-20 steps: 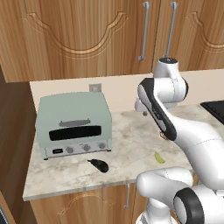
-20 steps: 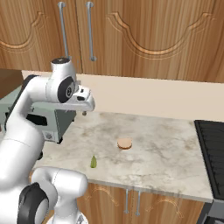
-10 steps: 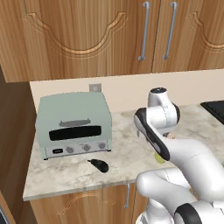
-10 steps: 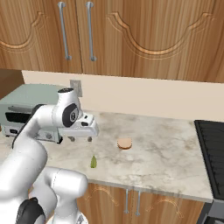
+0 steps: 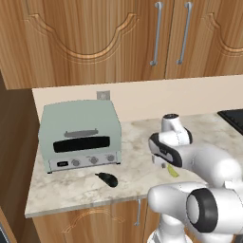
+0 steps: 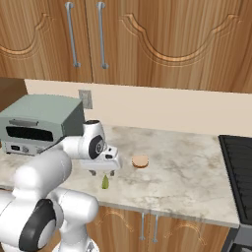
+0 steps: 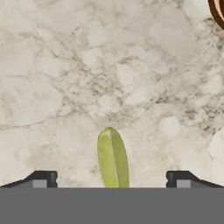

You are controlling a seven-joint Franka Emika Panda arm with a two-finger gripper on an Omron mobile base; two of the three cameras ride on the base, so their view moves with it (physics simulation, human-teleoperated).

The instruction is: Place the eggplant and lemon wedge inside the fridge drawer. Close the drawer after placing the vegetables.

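The lemon wedge [image 7: 113, 159], a thin yellow-green sliver, lies flat on the marble counter [image 7: 87, 65]. My gripper [image 7: 111, 179] hangs just above it, open, with one fingertip on each side and nothing held. From the right base the wedge [image 6: 105, 182] sits directly under the gripper [image 6: 104, 172], near the counter's front edge. In the left base view the wedge [image 5: 172, 171] peeks out beside the gripper [image 5: 166, 164]. The eggplant [image 5: 109, 179], small and glossy dark, rests in front of the toaster oven, well left of the gripper. The fridge drawer is out of view.
A pale green toaster oven [image 5: 78, 135] stands at the counter's left end. A round tan bun [image 6: 140, 161] lies to the right of the gripper. A dark stovetop [image 6: 238, 162] borders the counter's right side. Wooden cabinets [image 6: 147, 39] hang above.
The arm has swung down from high above the counter to just over the lemon wedge. The foods have not moved.
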